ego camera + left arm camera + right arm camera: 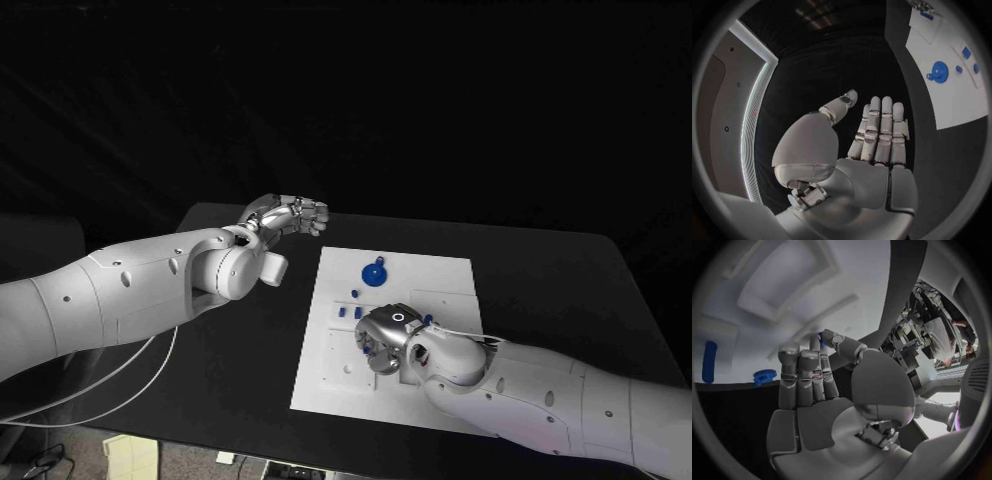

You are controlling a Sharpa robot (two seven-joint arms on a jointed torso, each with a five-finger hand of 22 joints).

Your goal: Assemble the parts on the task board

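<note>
The white task board point(433, 285) lies in the middle of the black table. On it are a round blue part point(374, 275) and a few small blue pieces point(346, 311) near its left side. My right hand point(384, 338) hangs low over the board's near-left area. In the right wrist view its thumb and a fingertip point(833, 338) pinch a small blue part point(821, 335) close to the board, the other fingers bent. My left hand point(290, 213) hovers over bare table beyond the board's far-left corner, fingers straight and holding nothing point(879, 132).
The left wrist view shows the round blue part point(940, 71) and small blue pieces point(966, 52) on the board point(954, 107). Near the right hand's fingers lie a long blue piece point(709, 367) and a toothed blue piece point(765, 376). A white cable point(116, 385) trails below the left arm.
</note>
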